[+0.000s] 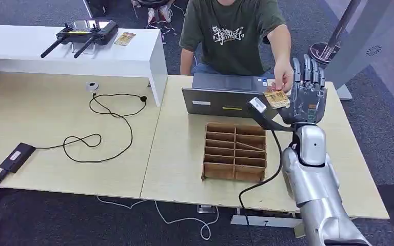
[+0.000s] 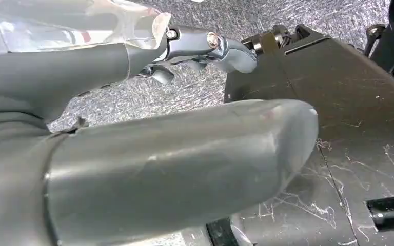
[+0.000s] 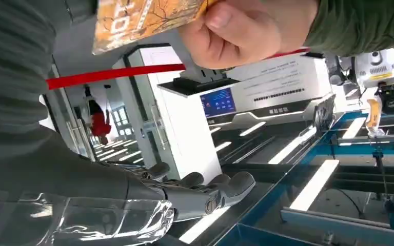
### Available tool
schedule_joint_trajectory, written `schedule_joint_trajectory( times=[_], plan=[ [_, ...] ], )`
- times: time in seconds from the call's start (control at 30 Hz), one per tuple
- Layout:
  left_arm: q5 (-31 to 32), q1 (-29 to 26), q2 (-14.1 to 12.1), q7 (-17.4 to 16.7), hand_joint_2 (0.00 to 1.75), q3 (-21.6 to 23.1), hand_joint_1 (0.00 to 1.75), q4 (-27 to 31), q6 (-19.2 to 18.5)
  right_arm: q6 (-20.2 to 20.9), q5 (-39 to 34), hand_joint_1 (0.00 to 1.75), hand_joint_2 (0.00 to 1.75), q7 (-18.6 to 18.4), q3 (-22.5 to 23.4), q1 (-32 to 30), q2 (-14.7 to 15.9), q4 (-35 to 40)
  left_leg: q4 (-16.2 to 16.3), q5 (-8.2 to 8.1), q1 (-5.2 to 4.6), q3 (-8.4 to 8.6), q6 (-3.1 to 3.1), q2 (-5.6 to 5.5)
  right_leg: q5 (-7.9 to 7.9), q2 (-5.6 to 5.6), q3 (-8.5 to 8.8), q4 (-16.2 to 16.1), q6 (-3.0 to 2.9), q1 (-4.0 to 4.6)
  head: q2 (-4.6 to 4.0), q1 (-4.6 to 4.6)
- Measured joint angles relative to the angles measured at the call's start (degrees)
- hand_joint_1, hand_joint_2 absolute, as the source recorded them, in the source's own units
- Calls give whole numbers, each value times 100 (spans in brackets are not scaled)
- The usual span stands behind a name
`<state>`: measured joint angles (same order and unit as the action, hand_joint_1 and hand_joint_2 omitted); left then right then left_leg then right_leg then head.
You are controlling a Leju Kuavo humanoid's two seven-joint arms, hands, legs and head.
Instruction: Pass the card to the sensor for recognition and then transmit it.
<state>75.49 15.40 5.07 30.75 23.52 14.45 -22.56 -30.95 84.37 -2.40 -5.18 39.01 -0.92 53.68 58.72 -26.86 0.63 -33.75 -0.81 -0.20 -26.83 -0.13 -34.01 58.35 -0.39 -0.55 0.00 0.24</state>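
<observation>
The orange-brown card (image 1: 277,98) is pinched in the hand (image 1: 286,79) of a person in a dark green shirt across the table. My right hand (image 1: 308,97) is raised beside it, fingers (image 3: 200,189) straight and spread, away from the card (image 3: 143,18). The card's edge lies next to my thumb (image 3: 25,77), and the person's fingers (image 3: 236,31) grip its other end. A black camera with a white label sits on a bracket fixed to my right wrist, just left of the card. My left hand (image 2: 149,169) hangs over the floor and holds nothing.
A grey laptop-like box (image 1: 225,95) sits behind a cardboard divider tray (image 1: 235,151) on the wooden table (image 1: 179,169). The wrist camera's black cable (image 1: 267,179) runs off the front edge. Far left: a white bench (image 1: 133,59) with a controller (image 1: 84,33), another card (image 1: 124,38), and a looped cable (image 1: 107,128).
</observation>
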Motion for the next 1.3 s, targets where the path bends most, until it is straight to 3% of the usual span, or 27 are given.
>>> schedule_joint_trajectory(
  times=[1.3],
  plan=[
    [-162,-91,-52,-55,0,6,0,-2,179,-446,-326,0,175,107,-111,194,89,-409,0,0,0,1,0,0,0,1,0,0,0,0,0,2]
  ],
)
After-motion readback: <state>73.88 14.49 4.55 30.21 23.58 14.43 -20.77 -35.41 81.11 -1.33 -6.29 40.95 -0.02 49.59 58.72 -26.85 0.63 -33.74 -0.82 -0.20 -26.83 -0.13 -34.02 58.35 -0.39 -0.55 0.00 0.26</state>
